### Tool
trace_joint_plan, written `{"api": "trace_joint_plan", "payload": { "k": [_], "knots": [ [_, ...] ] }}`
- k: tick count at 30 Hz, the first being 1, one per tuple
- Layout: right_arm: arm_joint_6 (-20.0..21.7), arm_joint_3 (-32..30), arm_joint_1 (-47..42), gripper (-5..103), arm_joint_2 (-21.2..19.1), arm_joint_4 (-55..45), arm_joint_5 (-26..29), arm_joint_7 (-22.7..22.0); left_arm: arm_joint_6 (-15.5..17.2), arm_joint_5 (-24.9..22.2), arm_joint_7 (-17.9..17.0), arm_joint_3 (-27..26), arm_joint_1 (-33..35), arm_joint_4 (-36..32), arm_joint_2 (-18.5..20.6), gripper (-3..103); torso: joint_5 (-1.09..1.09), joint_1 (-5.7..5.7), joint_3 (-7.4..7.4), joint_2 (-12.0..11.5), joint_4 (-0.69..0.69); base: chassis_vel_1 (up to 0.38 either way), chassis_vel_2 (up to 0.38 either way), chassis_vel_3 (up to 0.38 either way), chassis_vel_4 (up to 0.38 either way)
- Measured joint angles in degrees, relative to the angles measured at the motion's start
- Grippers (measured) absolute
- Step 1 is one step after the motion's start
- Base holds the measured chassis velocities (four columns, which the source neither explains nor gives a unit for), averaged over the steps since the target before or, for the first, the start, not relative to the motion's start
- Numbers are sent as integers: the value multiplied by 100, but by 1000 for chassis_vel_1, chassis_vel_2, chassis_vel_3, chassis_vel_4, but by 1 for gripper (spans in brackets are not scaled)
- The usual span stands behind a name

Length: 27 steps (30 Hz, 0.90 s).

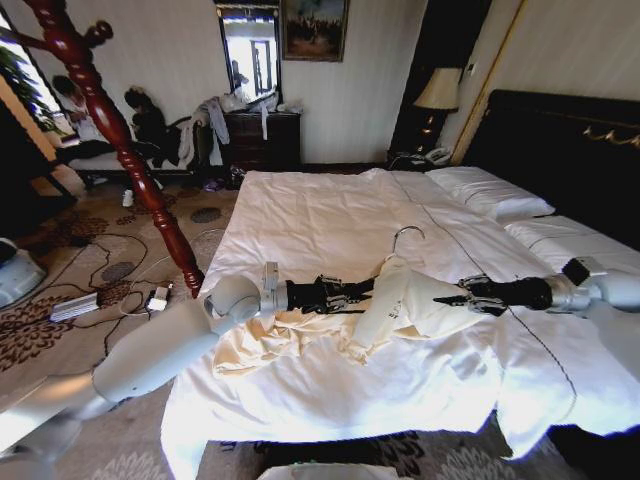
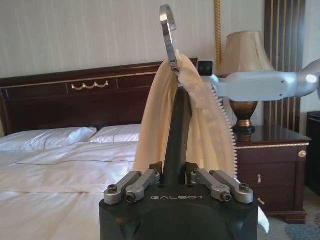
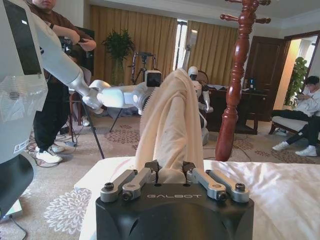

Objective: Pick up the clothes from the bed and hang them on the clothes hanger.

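Note:
A cream garment (image 1: 405, 308) hangs over the black clothes hanger, whose silver hook (image 1: 405, 235) points upward. Part of the cloth trails on the bed (image 1: 330, 210) by my left forearm. My left gripper (image 1: 368, 290) comes from the foot side. In the left wrist view, this left gripper (image 2: 172, 172) is shut on one black arm of the clothes hanger (image 2: 176, 125), below the hook (image 2: 169, 30). From the pillow side, my right gripper (image 1: 442, 299) meets the garment. In the right wrist view, this right gripper (image 3: 170, 172) is shut on a fold of the garment (image 3: 170, 120).
A red-brown wooden coat stand (image 1: 110, 120) rises off the bed's left side, with cables and small devices (image 1: 110, 300) on the carpet near it. The black headboard (image 1: 570, 140) and white pillows (image 1: 490, 190) lie at the right. A nightstand with a lamp (image 2: 270, 170) stands beside the bed.

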<state>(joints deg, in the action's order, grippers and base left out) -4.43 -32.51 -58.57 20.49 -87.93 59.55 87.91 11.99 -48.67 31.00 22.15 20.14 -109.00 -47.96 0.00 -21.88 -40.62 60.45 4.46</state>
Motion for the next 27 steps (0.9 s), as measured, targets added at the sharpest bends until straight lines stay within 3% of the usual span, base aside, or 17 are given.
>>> {"api": "trace_joint_plan", "payload": {
  "k": [13,27],
  "knots": [
    [32,15,-162,21,48,-154,82,-14,-26,84,3,22,-247,340,-218,20,0,0,0,0,1,0,0,0,0],
    [39,62,-32,21,73,-102,-139,2,-25,-23,-27,37,-220,126,-143,20,0,0,0,0,0,0,0,0,0]
  ]
}}
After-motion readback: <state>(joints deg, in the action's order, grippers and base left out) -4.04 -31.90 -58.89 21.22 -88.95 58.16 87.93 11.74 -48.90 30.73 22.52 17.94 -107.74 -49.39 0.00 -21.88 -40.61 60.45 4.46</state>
